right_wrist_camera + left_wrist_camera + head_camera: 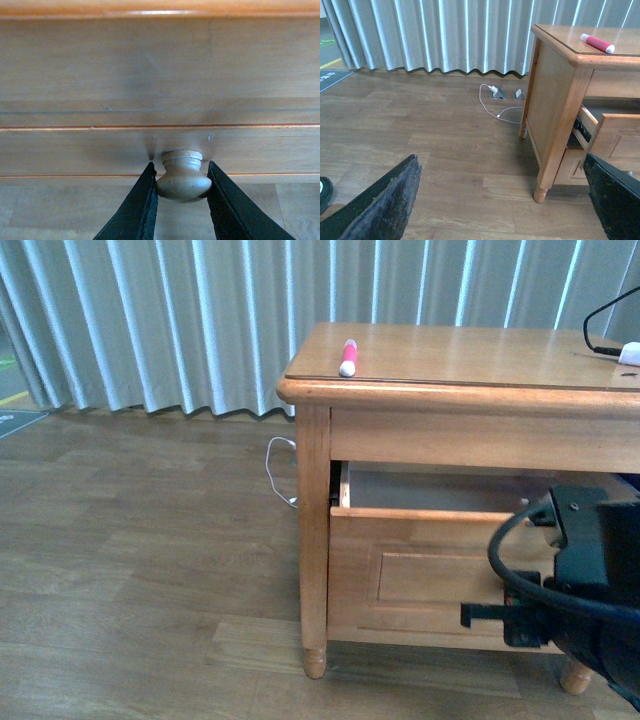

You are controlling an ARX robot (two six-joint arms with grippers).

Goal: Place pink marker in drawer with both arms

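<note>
One pink marker lies on the table, at 11 o'clock from the partly open drawer. The right jaws pinch its knob, while the left jaws hang spread and empty. The opening step seems underway; next probably comes a straight outward pull.

Bright pink marker with white end; honey-brown drawer, pale beige knob; pale grey-blue curtain with vertical light stripes; grey-brown floor in wood-plank pattern.

Pink marker, white end forward, lies flat on the cabinet top near its front left corner. Drawer partly pulled out; right gripper clamps its pale round knob.
</note>
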